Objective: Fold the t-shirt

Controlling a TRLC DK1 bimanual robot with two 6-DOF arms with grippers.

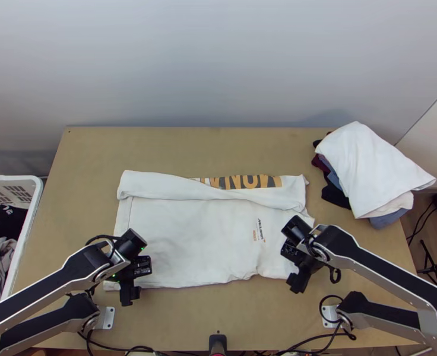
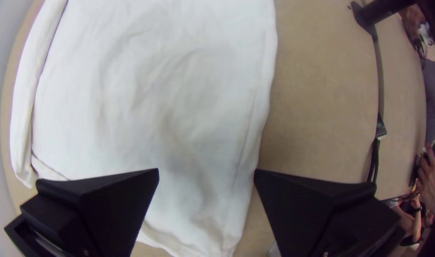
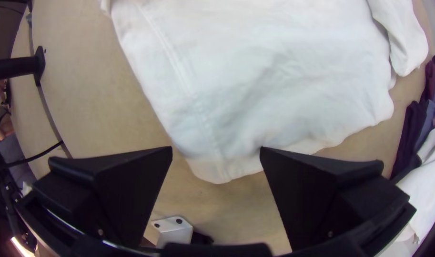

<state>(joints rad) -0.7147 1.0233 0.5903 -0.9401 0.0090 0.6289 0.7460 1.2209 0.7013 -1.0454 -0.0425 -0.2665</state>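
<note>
T-shirt (image 1: 189, 237) lies partly folded under 2 open end effectors (image 1: 136, 282).T-shirt (image 1: 189, 237) lies on the table (image 1: 189, 317), 1 side folded over.

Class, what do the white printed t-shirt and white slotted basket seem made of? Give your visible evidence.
White t-shirt: soft, matt fabric, perhaps cotton; it wrinkles and folds over itself.
White basket: most likely smooth, rigid plastic; its rim is rounded and its wall has regular slots.

A plain, pale grey wall (image 1: 218, 65) stands beyond the light wooden table (image 1: 159, 145), brownish floor (image 1: 424, 230) showing at right.
</note>
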